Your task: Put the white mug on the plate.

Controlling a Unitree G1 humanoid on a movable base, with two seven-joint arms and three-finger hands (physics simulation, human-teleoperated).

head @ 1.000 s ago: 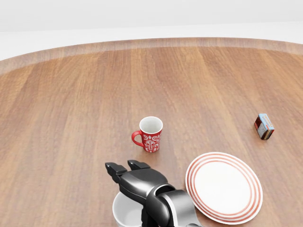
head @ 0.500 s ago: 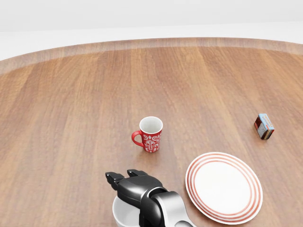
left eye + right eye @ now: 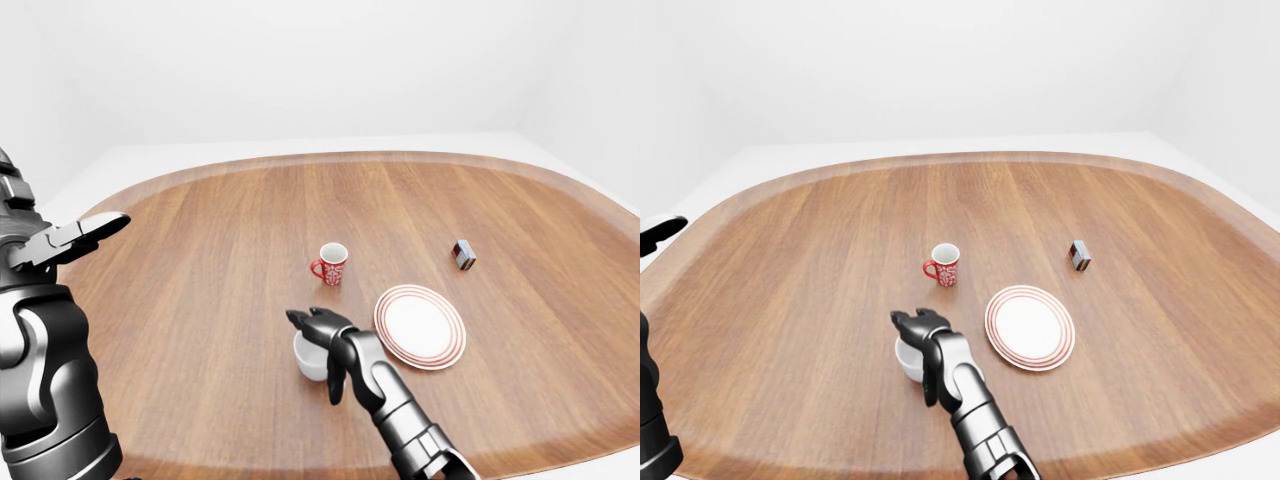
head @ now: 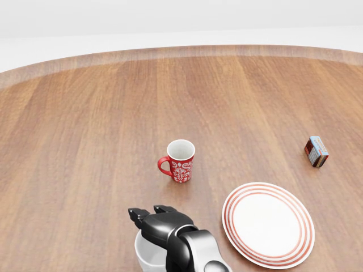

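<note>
White walls ring the oval wooden table (image 3: 200, 260). Your right hand (image 3: 320, 330) hangs over the white mug (image 3: 306, 361), fingers curled but not visibly clamped. Nothing is lifted yet; the striped plate (image 3: 420, 326) alongside waits bare.

The right hand (image 4: 156, 218) covered most of the white mug (image 4: 145, 258), leaving only part of its rim and left wall showing below the fingers; whether those fingers touched the mug could not be told, and no handle showed. The head view's bottom edge cut off the mug's base and the forearm. Far right of the hand, the small box (image 4: 316, 151) was too small for its label to be read. The left hand (image 3: 75, 238) appeared only in the eye views, its arm cropped by the frame's left edge.
</note>
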